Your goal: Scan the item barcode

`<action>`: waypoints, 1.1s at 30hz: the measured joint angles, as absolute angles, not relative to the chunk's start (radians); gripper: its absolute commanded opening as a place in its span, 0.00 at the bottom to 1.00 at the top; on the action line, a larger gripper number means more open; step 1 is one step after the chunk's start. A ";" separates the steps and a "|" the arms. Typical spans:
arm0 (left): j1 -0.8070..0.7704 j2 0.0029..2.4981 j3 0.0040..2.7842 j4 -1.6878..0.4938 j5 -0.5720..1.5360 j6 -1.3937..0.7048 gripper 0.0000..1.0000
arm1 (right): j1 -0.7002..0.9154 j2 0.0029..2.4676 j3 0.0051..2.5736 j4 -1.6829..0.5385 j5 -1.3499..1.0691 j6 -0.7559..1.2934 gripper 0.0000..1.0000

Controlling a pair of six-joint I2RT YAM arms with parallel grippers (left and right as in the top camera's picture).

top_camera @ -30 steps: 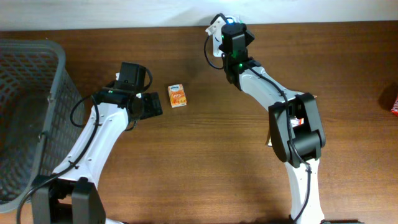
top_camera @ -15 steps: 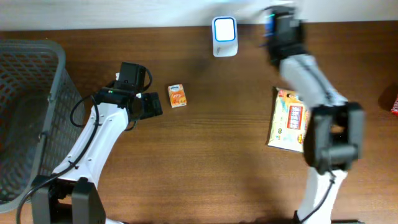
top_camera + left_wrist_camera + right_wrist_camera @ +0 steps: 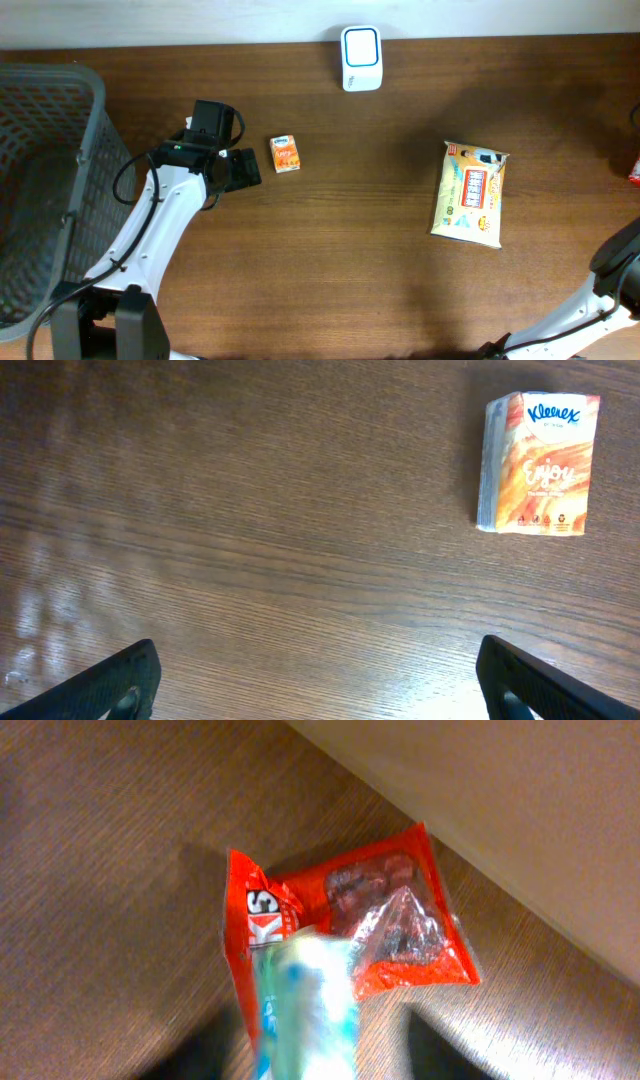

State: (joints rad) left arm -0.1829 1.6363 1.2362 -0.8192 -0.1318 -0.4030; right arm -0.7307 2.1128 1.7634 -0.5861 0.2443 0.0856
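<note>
Kleenex "Enjoy" tissue pack [image 3: 537, 465] on brown wood table [image 3: 250, 540]; left gripper [image 3: 320, 685] jaws wide apart; right gripper's jaws too blurred to tell

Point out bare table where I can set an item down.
Bare wood lies between the tissue pack and the wipes pack, in front of the scanner. Crowded: the left side, by the basket and the left arm.

Left gripper [image 3: 318, 665], jaws wide apart.
</note>
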 measured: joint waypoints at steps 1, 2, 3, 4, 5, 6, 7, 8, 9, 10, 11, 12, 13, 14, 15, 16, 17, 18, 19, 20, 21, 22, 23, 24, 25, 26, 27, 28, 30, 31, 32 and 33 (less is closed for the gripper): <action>-0.183 1.636 1.236 -0.819 -0.132 -0.403 0.99 | -0.731 2.113 1.763 -0.593 0.249 0.086 0.85; -0.183 1.636 1.236 -0.819 -0.132 -0.403 0.99 | -0.731 2.113 1.763 -0.596 0.257 0.094 0.86; -0.183 1.636 1.236 -0.819 -0.131 -0.403 0.99 | -0.731 2.100 1.763 -0.602 0.266 0.126 0.89; -0.183 1.636 1.236 -0.819 -0.132 -0.403 0.99 | -0.731 2.073 1.760 -0.605 0.267 0.149 0.92; -0.183 1.636 1.236 -0.819 -0.132 -0.403 0.99 | -0.731 1.999 1.754 -0.605 0.263 0.177 0.95; -0.183 1.636 1.236 -0.819 -0.132 -0.403 0.99 | -0.728 1.916 1.754 -0.604 0.231 0.195 0.98; -0.183 1.636 1.236 -0.817 -0.132 -0.403 0.99 | -0.724 1.820 1.754 -0.604 0.118 0.207 0.99; -0.183 1.636 1.236 -0.819 -0.132 -0.403 0.99 | -0.711 1.707 1.755 -0.613 -0.037 0.212 0.99; -0.183 1.636 1.236 -0.819 -0.132 -0.403 0.99 | -0.701 1.656 1.757 -0.625 -0.174 0.214 0.99; -0.183 1.636 1.236 -0.817 -0.132 -0.403 0.99 | -0.691 1.646 1.769 -0.752 -0.213 0.237 0.99; -0.183 1.636 1.236 -0.817 -0.132 -0.403 0.99 | -0.688 1.669 1.767 -0.915 -0.183 0.309 0.99; -0.183 1.636 1.236 -0.817 -0.132 -0.403 0.99 | -0.688 1.701 1.762 -0.966 -0.160 0.344 0.99; -0.183 1.636 1.236 -0.819 -0.131 -0.403 0.99 | -0.688 1.746 1.764 -1.056 -0.185 0.363 0.99; -0.183 1.636 1.236 -0.818 -0.132 -0.403 0.99 | -0.685 1.795 1.758 -1.149 -0.254 0.367 0.99; -0.183 1.636 1.236 -0.818 -0.131 -0.403 0.99 | -0.675 1.827 1.750 -1.199 -0.316 0.356 0.99; -0.183 1.636 1.236 -0.818 -0.132 -0.403 0.99 | -0.645 1.835 1.748 -1.231 -0.375 0.328 0.99; -0.183 1.636 1.236 -0.803 -0.127 -0.403 0.99 | -0.590 1.834 1.748 -1.244 -0.410 0.299 0.99; -0.183 1.636 1.236 -0.772 -0.100 -0.403 0.99 | -0.500 1.834 1.748 -1.246 -0.430 0.279 0.99; -0.183 1.636 1.236 -0.735 -0.028 -0.403 0.99 | -0.375 1.834 1.748 -1.234 -0.449 0.262 0.99; -0.183 1.636 1.236 -0.725 0.008 -0.404 0.99 | -0.326 1.834 1.748 -1.211 -0.444 0.259 0.99; -0.183 1.636 1.236 -0.704 0.056 -0.404 0.99 | -0.260 1.834 1.748 -1.179 -0.444 0.256 0.99; -0.184 1.636 1.236 -0.697 0.084 -0.404 0.99 | -0.196 1.834 1.748 -1.166 -0.447 0.253 0.99; -0.184 1.637 1.236 -0.651 0.106 -0.404 0.97 | -0.155 1.834 1.748 -1.159 -0.447 0.253 0.99; -0.185 1.645 1.236 -0.603 0.121 -0.405 0.86 | -0.112 1.834 1.748 -1.153 -0.447 0.253 0.99; -0.185 1.663 1.237 -0.560 0.126 -0.404 0.77 | -0.091 1.834 1.748 -1.147 -0.447 0.253 0.99; -0.185 1.697 1.236 -0.491 0.132 -0.405 0.62 | -0.051 1.834 1.748 -1.151 -0.447 0.253 0.99; -0.186 1.781 1.236 -0.422 0.136 -0.407 0.61 | -0.037 1.834 1.748 -1.151 -0.447 0.253 0.99; -0.186 1.813 1.232 -0.365 0.142 -0.421 0.64 | -0.031 1.834 1.748 -1.153 -0.446 0.253 0.99; -0.194 1.895 1.236 -0.279 0.150 -0.476 0.70 | -0.031 1.834 1.748 -1.151 -0.443 0.253 0.99; -0.206 1.938 1.236 -0.244 0.154 -0.496 0.70 | -0.031 1.834 1.748 -1.150 -0.443 0.253 0.99; -0.232 1.979 1.236 -0.234 0.171 -0.508 0.71 | -0.031 1.834 1.748 -1.151 -0.443 0.253 0.99; -0.257 2.003 1.236 -0.228 0.186 -0.517 0.69 | -0.031 1.834 1.748 -1.151 -0.443 0.253 0.99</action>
